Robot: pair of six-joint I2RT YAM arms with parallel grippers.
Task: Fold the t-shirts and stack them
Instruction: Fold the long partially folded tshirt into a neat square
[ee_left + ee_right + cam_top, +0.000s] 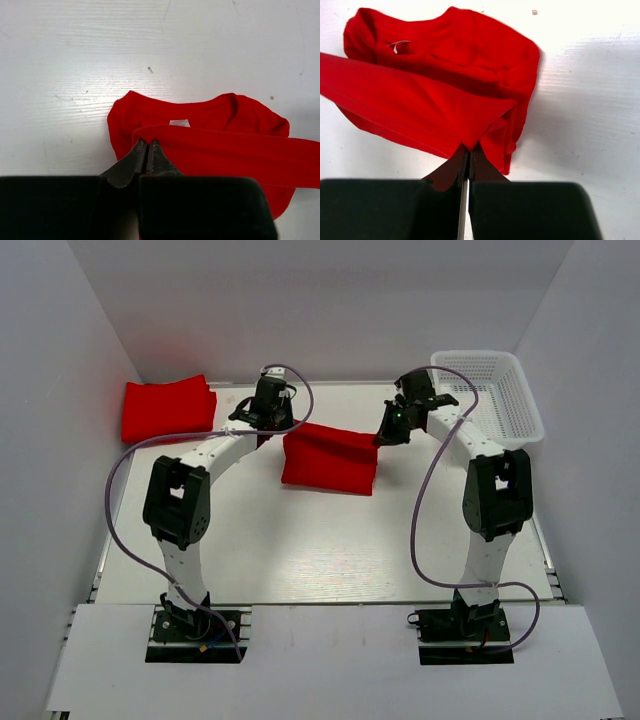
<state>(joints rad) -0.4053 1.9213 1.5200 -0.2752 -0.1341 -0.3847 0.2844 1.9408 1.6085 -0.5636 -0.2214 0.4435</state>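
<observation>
A red t-shirt (330, 460) lies partly folded in the middle of the table, its far edge lifted between both grippers. My left gripper (266, 432) is shut on its left corner; in the left wrist view (148, 142) the tips pinch the folded red edge (225, 150) above the collar with its white label. My right gripper (382, 438) is shut on the right corner; in the right wrist view (468, 148) the tips pinch the cloth (435, 95), which hangs in a fold. A second red t-shirt (167, 407) lies folded at the far left.
A white mesh basket (500, 390) stands at the far right, close behind the right arm. White walls close the table on the left, back and right. Purple cables loop beside both arms.
</observation>
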